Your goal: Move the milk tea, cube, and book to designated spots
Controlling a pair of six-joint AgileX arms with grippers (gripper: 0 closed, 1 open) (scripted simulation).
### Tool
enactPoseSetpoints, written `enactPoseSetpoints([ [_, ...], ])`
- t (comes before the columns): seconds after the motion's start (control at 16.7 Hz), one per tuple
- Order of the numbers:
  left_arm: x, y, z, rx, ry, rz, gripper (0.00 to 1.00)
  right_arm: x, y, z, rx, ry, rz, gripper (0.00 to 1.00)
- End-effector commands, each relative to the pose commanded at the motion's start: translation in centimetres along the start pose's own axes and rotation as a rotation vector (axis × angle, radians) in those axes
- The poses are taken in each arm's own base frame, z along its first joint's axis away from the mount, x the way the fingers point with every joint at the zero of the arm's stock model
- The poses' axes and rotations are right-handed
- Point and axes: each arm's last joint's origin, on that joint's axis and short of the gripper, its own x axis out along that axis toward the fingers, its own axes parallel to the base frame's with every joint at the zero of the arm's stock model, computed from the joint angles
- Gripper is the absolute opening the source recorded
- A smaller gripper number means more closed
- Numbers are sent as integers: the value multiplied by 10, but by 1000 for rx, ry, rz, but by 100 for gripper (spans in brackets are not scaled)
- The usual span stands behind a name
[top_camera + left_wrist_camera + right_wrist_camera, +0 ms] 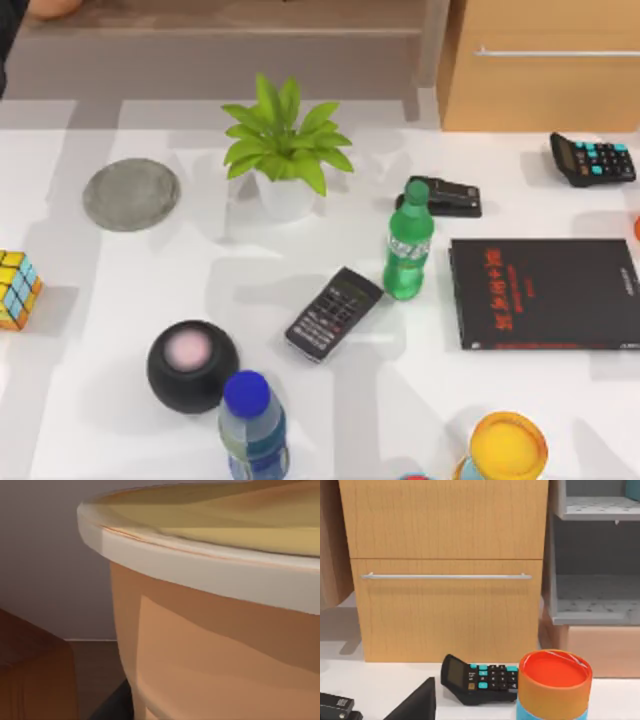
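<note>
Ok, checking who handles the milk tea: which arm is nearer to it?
Left. Its wrist camera sits right against the milk tea, just under its rim; the right arm's faces the calculator and wooden cabinet, apparently farther off.

Of the right gripper (417, 705), in the right wrist view, just 1 matte black wedge: flat-faced, straight-edged, rising on a slant to a sharp corner, evenly dark across its surface. Of the left gripper (114, 706), in the left wrist view, 1 narrow dark grey sliver, smooth and dull, with a straight slanted edge; too little to tell its shape
</note>
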Motion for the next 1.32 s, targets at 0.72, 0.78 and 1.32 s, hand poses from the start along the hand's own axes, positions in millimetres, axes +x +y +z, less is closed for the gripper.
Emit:
enactPoseSetpoints([
  [0.72, 0, 0, 0, 0, 0, 0, 0, 0, 0, 0, 0, 0, 0, 100],
  [0.78, 0, 0, 0, 0, 0, 0, 0, 0, 0, 0, 0, 0, 0, 100],
  [1.32, -27, 1, 10, 2, -12, 4, 0, 0, 0, 0, 0, 0, 0, 100],
])
